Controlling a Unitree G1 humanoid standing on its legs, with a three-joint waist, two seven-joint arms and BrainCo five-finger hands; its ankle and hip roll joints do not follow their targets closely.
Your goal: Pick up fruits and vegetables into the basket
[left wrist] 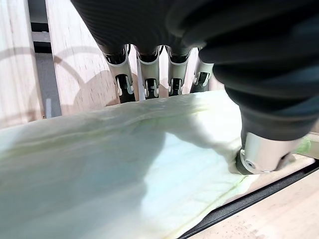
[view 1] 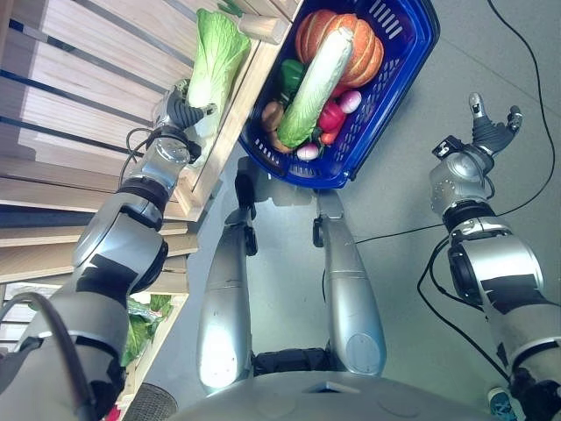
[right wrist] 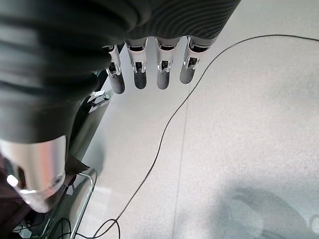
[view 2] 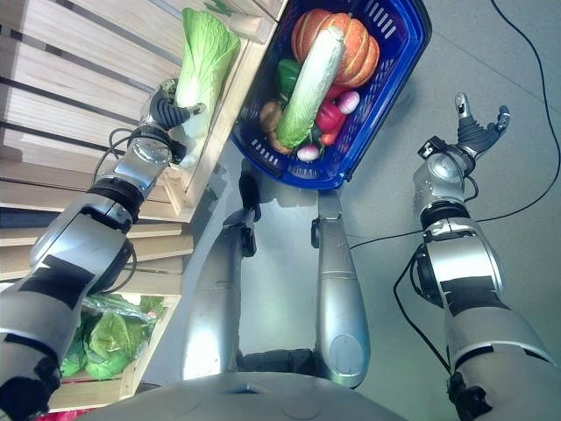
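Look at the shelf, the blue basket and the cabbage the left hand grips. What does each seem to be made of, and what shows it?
Shelf: pale unfinished wood, with visible grain and slats.
Blue basket: probably moulded plastic, glossy, with slotted walls.
Cabbage: looks like a soft imitation, maybe foam or plastic; its surface appears smooth and matte under the left hand. That is uncertain.

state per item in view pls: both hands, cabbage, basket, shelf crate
left hand: shut on the napa cabbage, fingers and thumb round its pale stem end
right hand: open, holding nothing, over the floor
napa cabbage: lying on the wooden shelf, not yet in the basket
blue basket: raised off the floor, loaded with produce, including a pumpkin
lower crate: holds leafy greens
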